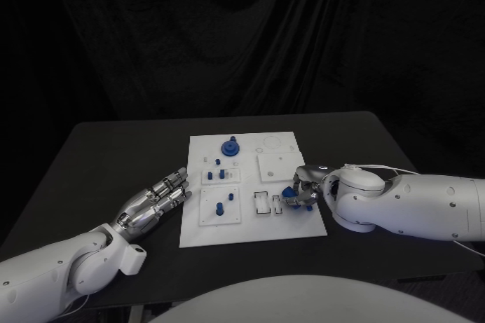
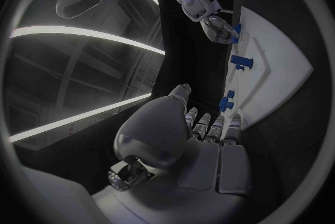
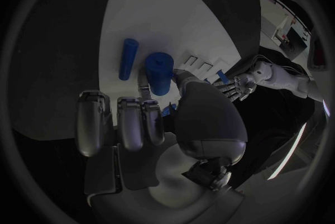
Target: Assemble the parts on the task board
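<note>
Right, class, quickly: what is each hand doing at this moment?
Left hand: open, fingers spread, held above the table beside the task board, holding nothing.
Right hand: over the board holding a blue part.

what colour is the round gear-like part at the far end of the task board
Blue. The gear-like part stands out against the white task board, best in the head view.

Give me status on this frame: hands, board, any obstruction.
Left robot hand open, held above table beside task board. Right robot hand over board's near right area, gripping a blue part. Nothing obstructing.
</note>
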You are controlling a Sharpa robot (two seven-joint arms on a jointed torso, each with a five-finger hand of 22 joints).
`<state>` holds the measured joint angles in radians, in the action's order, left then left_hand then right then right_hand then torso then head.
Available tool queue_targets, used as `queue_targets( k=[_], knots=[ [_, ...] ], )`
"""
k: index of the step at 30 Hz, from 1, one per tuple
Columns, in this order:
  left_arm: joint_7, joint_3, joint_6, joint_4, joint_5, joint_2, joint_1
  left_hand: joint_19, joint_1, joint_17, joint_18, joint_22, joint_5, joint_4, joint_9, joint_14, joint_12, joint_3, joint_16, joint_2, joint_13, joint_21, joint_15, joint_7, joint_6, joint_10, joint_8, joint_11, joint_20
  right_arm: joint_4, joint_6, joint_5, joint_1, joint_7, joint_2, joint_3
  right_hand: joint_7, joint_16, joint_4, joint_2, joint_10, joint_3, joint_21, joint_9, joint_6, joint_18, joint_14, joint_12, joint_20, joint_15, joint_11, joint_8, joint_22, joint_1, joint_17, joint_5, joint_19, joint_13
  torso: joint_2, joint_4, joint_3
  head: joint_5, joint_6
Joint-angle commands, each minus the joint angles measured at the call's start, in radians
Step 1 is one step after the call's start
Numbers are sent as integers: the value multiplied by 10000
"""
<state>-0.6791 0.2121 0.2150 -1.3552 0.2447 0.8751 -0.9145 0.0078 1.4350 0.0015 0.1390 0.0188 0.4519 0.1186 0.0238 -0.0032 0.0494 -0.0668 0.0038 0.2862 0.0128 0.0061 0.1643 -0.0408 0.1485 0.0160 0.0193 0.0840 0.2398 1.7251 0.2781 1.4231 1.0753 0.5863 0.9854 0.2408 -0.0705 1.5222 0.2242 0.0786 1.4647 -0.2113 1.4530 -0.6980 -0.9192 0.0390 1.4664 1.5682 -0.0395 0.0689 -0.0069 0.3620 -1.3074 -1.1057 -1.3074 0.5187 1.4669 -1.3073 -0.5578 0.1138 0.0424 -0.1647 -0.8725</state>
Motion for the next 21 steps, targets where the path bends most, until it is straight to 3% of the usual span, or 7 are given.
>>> queue_targets(
  k=[1,5,10,16,21],
  knots=[
    [-714,-9,135,-12,-62,-22,19,1,-110,-15,98,-9,-36,-8,10,32,62,49,-38,23,10,4,-36,68,30,-4,58,100,-15,56,1199,-1269,-98,-805,31,59,153,28,-83,-149,1061,-100,48,-58,-231,-100,908,26,64,87,-77,74,-2257,-230,-1913,46,614,-2635,1,-5,2,36,-1],
    [-714,-9,138,-13,-62,-19,23,0,-112,-15,99,-10,-36,-9,9,32,61,51,-38,23,10,4,-36,70,23,-4,57,100,-15,238,1902,-1700,-65,-1171,158,35,197,27,-64,-147,1061,-123,62,-127,-317,-102,907,26,89,117,-116,152,-2260,-219,-1906,82,618,-2635,-4,-3,-2,116,-1],
    [-703,-9,134,-11,-62,-9,26,0,-116,-15,99,-11,-39,-11,9,32,62,57,-38,23,10,4,-36,73,26,-4,57,101,-15,535,2171,-1950,100,-1315,274,15,235,22,-21,-126,1061,-135,72,-206,-383,-104,905,26,119,149,-153,227,-2262,-179,-1892,164,620,-2635,-7,-5,-3,171,-1],
    [-678,-9,136,-6,-62,-40,27,0,-116,-15,99,-11,-39,-11,9,32,62,57,-38,23,10,4,-36,73,26,-4,57,101,-15,728,1825,-2221,264,-1210,215,7,248,17,162,-117,1061,-102,69,-297,-385,-102,902,26,151,173,-172,272,-2258,14,-1875,24,615,-2635,0,20,-9,123,-1],
    [-664,-9,138,-6,-62,-52,28,1,-126,-15,100,-9,-56,-14,10,32,67,69,-38,22,11,4,-36,81,32,-4,58,100,-14,671,1335,-2381,292,-1048,89,11,232,2,337,-118,1061,-47,46,-366,-322,-96,894,26,160,172,-163,272,-2248,178,-1843,-212,602,-2635,-11,11,-1,169,-1]
  ],
)
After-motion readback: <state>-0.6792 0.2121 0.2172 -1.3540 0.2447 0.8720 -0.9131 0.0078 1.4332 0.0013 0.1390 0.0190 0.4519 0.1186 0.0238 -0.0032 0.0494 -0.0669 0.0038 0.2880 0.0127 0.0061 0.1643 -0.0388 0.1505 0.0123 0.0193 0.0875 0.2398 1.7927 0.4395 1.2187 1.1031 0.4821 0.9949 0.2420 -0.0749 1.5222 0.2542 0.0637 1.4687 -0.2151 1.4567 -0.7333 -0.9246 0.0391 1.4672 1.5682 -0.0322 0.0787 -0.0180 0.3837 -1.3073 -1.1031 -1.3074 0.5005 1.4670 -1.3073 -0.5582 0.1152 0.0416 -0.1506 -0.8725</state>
